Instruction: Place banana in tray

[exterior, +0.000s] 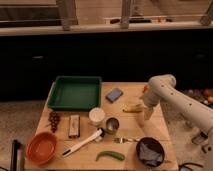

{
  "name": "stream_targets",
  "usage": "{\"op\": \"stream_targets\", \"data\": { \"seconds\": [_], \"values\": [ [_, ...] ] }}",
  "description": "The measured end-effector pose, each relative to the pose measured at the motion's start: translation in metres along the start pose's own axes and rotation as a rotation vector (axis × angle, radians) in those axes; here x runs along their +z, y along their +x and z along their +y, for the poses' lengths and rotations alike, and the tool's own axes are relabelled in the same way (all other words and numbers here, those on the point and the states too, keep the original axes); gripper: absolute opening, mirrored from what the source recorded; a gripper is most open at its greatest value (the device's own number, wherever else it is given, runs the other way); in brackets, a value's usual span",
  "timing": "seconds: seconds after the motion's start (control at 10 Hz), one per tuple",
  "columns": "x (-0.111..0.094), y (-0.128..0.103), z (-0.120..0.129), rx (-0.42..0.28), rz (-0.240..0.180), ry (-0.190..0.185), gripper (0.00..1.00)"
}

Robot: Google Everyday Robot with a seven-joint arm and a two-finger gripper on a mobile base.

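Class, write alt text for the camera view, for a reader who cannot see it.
The robot's tool hangs beside a banana on a wooden table. The empty green tray sits farther left in the picture.
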Motion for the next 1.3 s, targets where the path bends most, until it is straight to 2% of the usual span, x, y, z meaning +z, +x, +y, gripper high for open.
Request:
{"op": "stream_targets", "data": {
  "seconds": [1.3],
  "values": [
    [0.015,0.019,0.003,-0.017,-0.032,-0.020,0.80]
  ]
}}
